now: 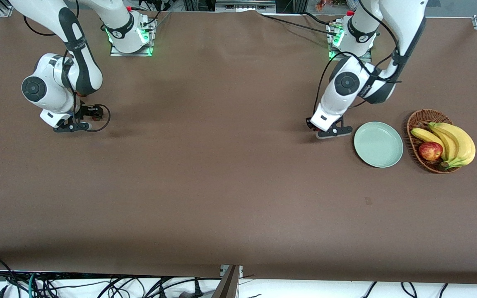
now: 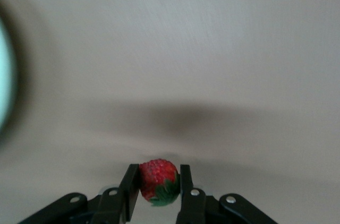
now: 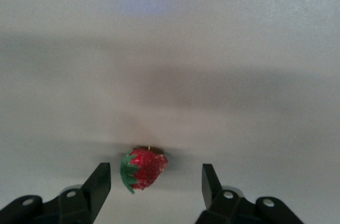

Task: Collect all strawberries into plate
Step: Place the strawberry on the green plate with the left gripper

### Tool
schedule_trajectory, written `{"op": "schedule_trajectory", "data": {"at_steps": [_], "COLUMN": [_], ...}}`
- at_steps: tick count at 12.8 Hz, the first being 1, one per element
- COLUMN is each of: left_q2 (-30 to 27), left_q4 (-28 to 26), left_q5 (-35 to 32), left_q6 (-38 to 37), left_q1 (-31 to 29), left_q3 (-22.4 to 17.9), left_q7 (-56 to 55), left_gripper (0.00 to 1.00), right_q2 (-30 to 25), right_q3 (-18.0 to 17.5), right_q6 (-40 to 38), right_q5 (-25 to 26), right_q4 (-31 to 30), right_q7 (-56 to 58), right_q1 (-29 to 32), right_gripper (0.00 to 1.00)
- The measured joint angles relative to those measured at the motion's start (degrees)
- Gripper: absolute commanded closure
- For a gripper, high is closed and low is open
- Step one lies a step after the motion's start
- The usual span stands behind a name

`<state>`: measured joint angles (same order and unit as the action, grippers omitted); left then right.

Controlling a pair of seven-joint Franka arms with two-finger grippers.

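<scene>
In the left wrist view a red strawberry (image 2: 158, 180) with a green top is pinched between both fingers of my left gripper (image 2: 158, 173), which is shut on it. That gripper (image 1: 324, 131) is low over the table, right beside the pale mint-green plate (image 1: 378, 144), whose rim (image 2: 4, 75) shows in the left wrist view. At the right arm's end of the table my right gripper (image 1: 82, 120) is down at the tabletop. Its fingers stand open around a second strawberry (image 3: 143, 169) lying on the cloth, touching neither finger (image 3: 101, 181).
A brown wicker basket (image 1: 415, 124) with bananas (image 1: 454, 142) and a red-yellow apple (image 1: 430, 150) stands beside the plate toward the left arm's end. The brown cloth (image 1: 222, 174) covers the whole table.
</scene>
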<state>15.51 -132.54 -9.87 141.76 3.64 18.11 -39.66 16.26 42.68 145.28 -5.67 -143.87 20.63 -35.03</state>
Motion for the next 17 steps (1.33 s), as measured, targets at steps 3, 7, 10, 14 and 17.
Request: {"op": "schedule_trajectory", "data": {"at_steps": [3, 7, 10, 14, 17], "left_q2": [-2.8, -6.5, -5.6, -1.1, 2.5], "left_q4": [9.8, 10.9, 9.4, 4.7, 3.5], "left_q5": [9.9, 12.4, 12.6, 13.1, 13.1], "left_q6": [-13.9, -19.1, -17.2, -5.4, 0.1], "left_q1": [-0.2, -0.7, -1.3, -1.8, -1.8], "left_q3": [-8.0, -22.7, -30.4, -31.1, -30.9], "left_q7": [17.0, 39.6, 51.6, 54.0, 54.1], "left_gripper": [0.89, 0.89, 0.89, 0.89, 0.84], "right_q2": [0.4, 0.7, 0.9, 1.0, 0.9], "right_q3": [-0.1, -0.2, -0.3, -0.5, -1.1], "right_q6": [0.0, 0.1, 0.2, 0.2, 0.3], "right_q5": [-1.3, -2.5, -2.8, -5.1, -5.7], "right_q4": [-0.1, -0.2, -0.2, -0.2, 0.0], "right_q7": [0.0, 0.0, 0.0, 2.2, 2.6], "right_q1": [0.0, 0.0, 0.0, 0.0, 0.0], "right_gripper": [0.31, 0.37, 0.48, 0.73, 0.81]}}
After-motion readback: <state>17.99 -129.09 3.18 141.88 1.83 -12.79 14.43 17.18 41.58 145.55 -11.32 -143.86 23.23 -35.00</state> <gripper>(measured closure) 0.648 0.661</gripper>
